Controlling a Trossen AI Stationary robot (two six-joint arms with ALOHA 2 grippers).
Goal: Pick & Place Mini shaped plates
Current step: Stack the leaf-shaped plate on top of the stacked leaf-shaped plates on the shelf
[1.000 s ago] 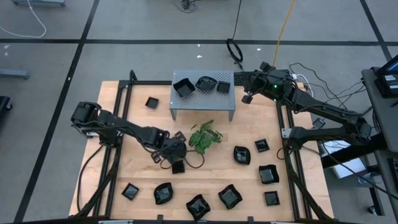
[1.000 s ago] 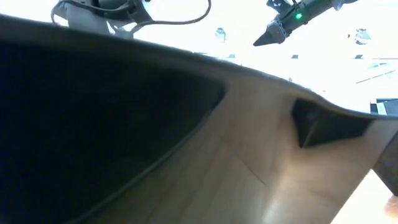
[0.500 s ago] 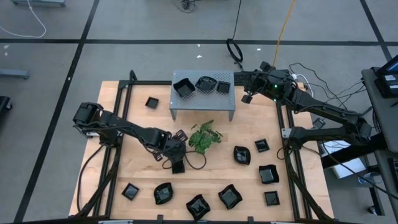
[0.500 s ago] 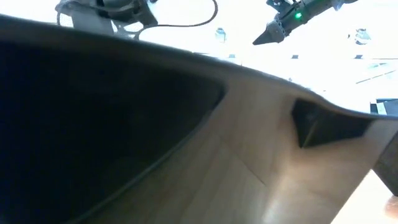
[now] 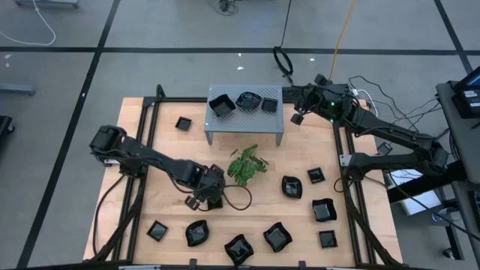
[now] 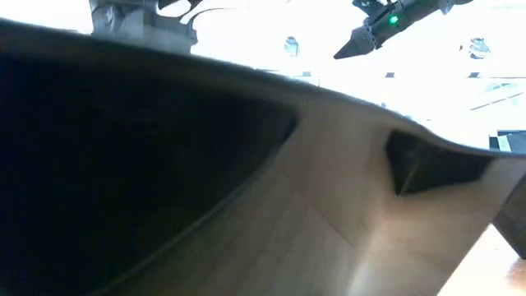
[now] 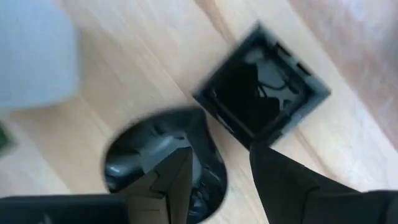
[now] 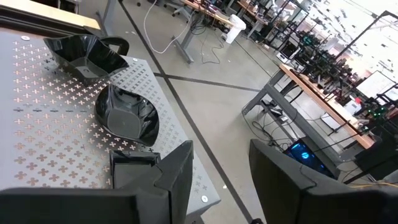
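My left gripper (image 5: 211, 198) (image 7: 221, 180) points down, open, just near-left of the green plant (image 5: 246, 165). Below it on the wood lie a square black plate (image 7: 261, 87) and a rounded black dish (image 7: 140, 149), partly hidden by one finger. I see no finger touching either. Three plates (image 5: 221, 105) (image 5: 246, 99) (image 5: 268, 105) sit on the grey perforated stand (image 5: 245, 124). My right gripper (image 5: 298, 116) (image 8: 217, 174) hovers level and open at the stand's right end, with nothing between its fingers. Several more plates (image 5: 196, 233) (image 5: 292, 187) rest flat along the table's near and right parts.
A lone square plate (image 5: 183, 123) lies left of the stand. A black frame rail (image 5: 150, 142) runs along the table's sides. In the low view a large dark shape (image 6: 123, 164) close to the camera blocks most of the table.
My left gripper has shifted a little toward the table's near-left and rolled about the line it points along. It now stands over the small square plate that showed just beside it. My right gripper has kept still.
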